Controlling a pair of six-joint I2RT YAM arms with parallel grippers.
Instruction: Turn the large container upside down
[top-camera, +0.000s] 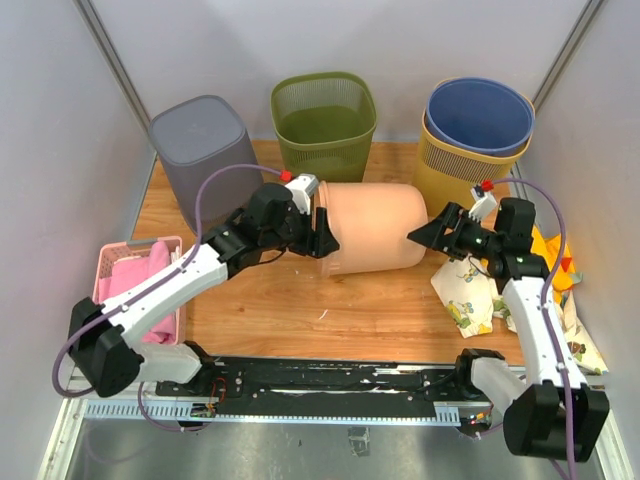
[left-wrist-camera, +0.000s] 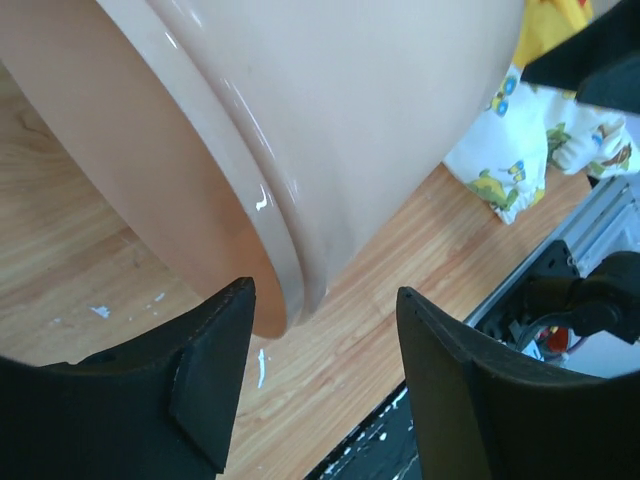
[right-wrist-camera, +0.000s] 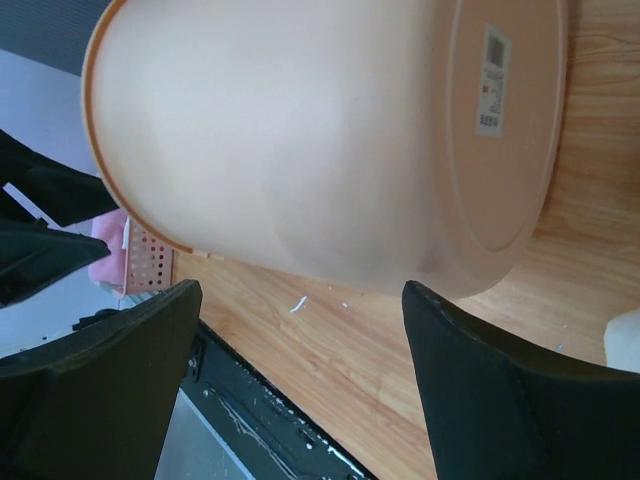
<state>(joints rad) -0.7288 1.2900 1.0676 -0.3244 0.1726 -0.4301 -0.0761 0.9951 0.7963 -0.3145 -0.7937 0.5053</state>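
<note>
The large container (top-camera: 375, 225) is a peach plastic bin lying on its side on the wooden table, rim to the left and flat base to the right. My left gripper (top-camera: 323, 240) is at the rim, open. In the left wrist view the lower edge of the rim (left-wrist-camera: 285, 300) hangs just by the left fingertip, and my left gripper (left-wrist-camera: 325, 300) is not clamped on it. My right gripper (top-camera: 425, 235) stands open just off the base. In the right wrist view the container (right-wrist-camera: 320, 140) fills the top, above and beyond my right gripper (right-wrist-camera: 300, 295).
A grey bin (top-camera: 200, 150), a green mesh bin (top-camera: 323, 120) and a blue bin (top-camera: 478, 110) nested in a yellow one (top-camera: 455, 175) line the back. A pink basket (top-camera: 112, 262) sits at the left. Patterned cloths (top-camera: 468, 298) lie at the right.
</note>
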